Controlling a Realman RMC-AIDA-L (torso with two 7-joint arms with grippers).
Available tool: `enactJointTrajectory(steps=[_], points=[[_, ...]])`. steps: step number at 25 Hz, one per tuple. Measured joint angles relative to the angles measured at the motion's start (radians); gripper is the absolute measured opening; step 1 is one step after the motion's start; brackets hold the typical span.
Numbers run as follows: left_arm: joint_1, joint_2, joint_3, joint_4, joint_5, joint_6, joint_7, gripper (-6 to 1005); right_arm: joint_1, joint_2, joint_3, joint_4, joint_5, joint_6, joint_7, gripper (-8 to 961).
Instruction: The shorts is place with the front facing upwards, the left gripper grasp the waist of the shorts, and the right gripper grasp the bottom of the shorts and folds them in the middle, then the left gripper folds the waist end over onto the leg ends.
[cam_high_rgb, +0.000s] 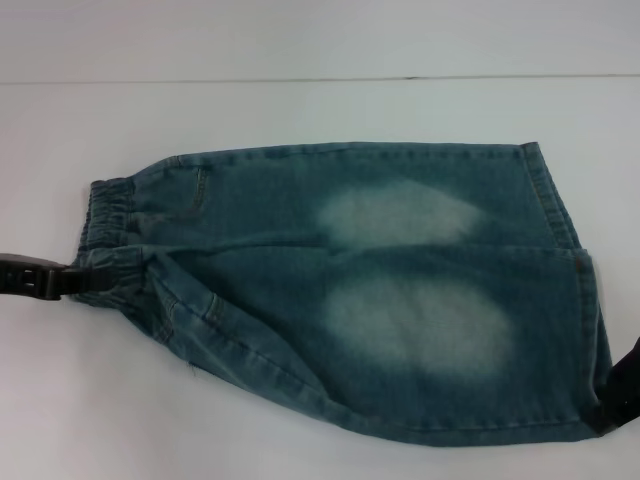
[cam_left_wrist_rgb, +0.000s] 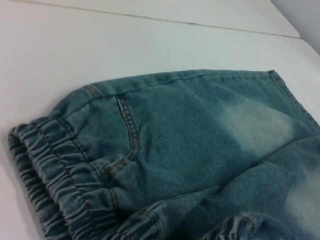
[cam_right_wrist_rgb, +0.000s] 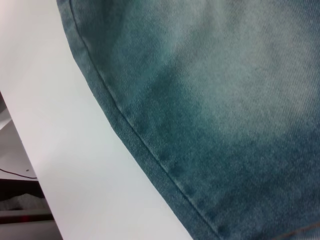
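Denim shorts (cam_high_rgb: 400, 290) spread flat on the white tabletop (cam_high_rgb: 300, 110), waist to the left, leg hems to the right, one leg lying nearer and overlapping the farther one along a seam through the middle. Left pincer (cam_high_rgb: 62, 281) at the near part of the elastic waistband (cam_high_rgb: 110, 215), clamped on the gathered cloth, which bunches and puckers toward it: likely held so the waist end can be lifted and carried. Right pincer (cam_high_rgb: 622, 392) at the near right hem corner, touching or just over the cloth edge; apart or together, cannot tell. Probably placed at opposite ends to keep the cloth taut for the fold.

Blue-green washed denim with two pale faded patches (cam_high_rgb: 415, 325) on the thighs, orange stitching around a front pocket (cam_left_wrist_rgb: 127, 135), ribbed waistband, stitched hem (cam_right_wrist_rgb: 150, 150) lying flat.
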Motion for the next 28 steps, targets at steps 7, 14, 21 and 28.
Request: enactJointTrajectory(steps=[7, 14, 21, 28], points=[[-0.005, 0.001, 0.0, 0.0, 0.0, 0.0, -0.001, 19, 0.004, 0.0, -0.001, 0.005, 0.003, 0.035, 0.006, 196], [-0.01, 0.006, 0.0, 0.0, -0.001, 0.0, -0.006, 20, 0.005, -0.001, 0.003, 0.007, 0.006, 0.047, 0.002, 72], [-0.028, 0.025, -0.01, 0.002, -0.002, -0.006, -0.063, 20, -0.012, -0.038, 0.094, 0.003, 0.111, 0.048, -0.006, 45], [-0.041, 0.036, -0.019, 0.007, -0.002, -0.088, -0.166, 20, -0.062, -0.07, 0.23, 0.049, 0.357, 0.172, -0.007, 57]])
